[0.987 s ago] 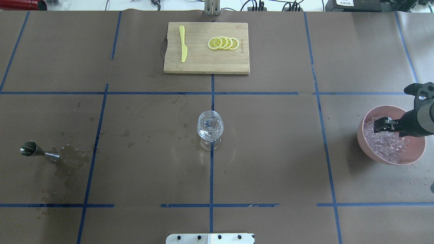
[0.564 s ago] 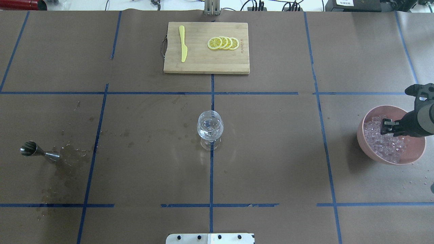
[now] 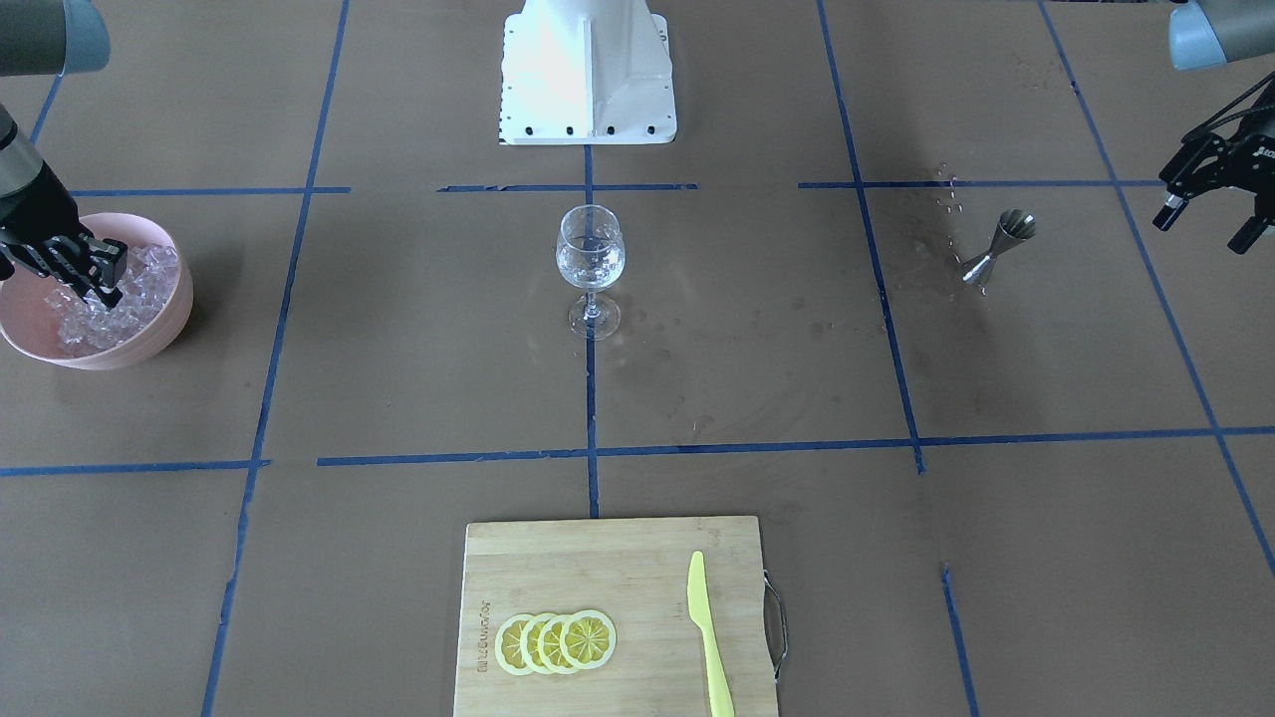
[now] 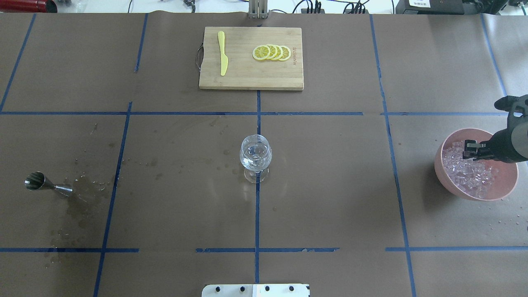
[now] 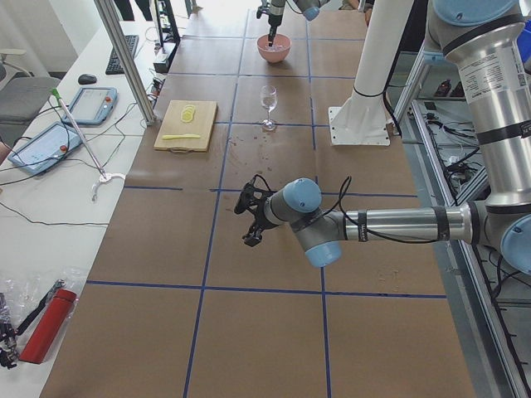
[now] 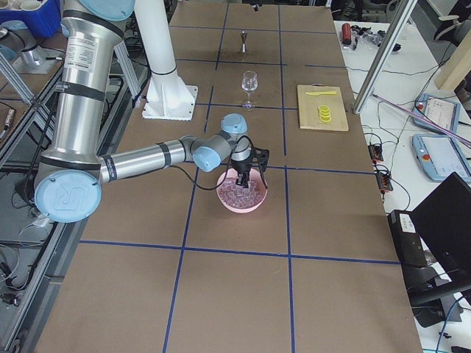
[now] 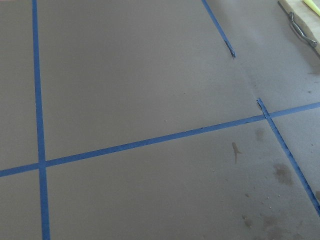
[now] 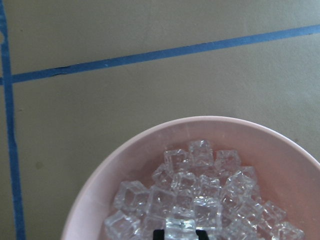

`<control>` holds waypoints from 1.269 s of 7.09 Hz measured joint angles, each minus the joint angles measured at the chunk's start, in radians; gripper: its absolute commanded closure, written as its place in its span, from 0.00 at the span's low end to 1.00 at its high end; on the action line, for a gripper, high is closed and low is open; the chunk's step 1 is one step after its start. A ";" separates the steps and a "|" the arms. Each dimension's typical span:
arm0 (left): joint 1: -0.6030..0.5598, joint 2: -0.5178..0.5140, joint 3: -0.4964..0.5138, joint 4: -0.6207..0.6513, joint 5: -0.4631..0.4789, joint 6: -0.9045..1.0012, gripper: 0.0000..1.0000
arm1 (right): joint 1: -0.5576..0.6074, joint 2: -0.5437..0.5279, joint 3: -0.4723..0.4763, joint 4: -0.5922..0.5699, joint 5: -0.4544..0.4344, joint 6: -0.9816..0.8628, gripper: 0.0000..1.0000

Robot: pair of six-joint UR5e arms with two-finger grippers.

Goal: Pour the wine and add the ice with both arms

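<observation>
Reaching down into the pink bowl (image 4: 439,167), at 3 o'clock from the glass (image 4: 255,152) in the overhead view, the right gripper (image 4: 466,150) stands narrow with 1 cube of the ice (image 4: 470,175) between its tips, probably to lift it. The wine (image 3: 590,267) glass sits on the table. The left gripper (image 3: 1203,229) hangs wide and empty near the jigger (image 4: 45,185) at 9 o'clock, I think to keep clear.
</observation>
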 measured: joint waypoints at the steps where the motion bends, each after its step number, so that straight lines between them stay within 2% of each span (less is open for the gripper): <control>1: 0.000 0.003 0.000 -0.014 0.000 -0.001 0.00 | 0.004 0.006 0.067 -0.006 0.004 0.025 1.00; 2: -0.001 0.005 0.002 -0.036 0.000 -0.003 0.00 | -0.001 0.037 0.112 -0.009 0.011 0.103 1.00; 4: -0.002 0.006 0.011 -0.079 0.000 -0.007 0.00 | -0.082 0.203 0.141 -0.028 0.019 0.365 1.00; 5: -0.003 0.006 0.012 -0.087 0.000 -0.008 0.00 | -0.155 0.324 0.143 -0.088 -0.005 0.490 1.00; 7: -0.003 0.006 0.011 -0.091 0.000 -0.008 0.00 | -0.322 0.600 0.136 -0.328 -0.112 0.646 1.00; 8: -0.003 0.005 0.012 -0.091 0.000 -0.008 0.00 | -0.400 0.711 0.114 -0.412 -0.177 0.699 1.00; 9: -0.003 0.005 0.013 -0.091 0.001 -0.008 0.00 | -0.442 0.784 0.086 -0.447 -0.215 0.738 1.00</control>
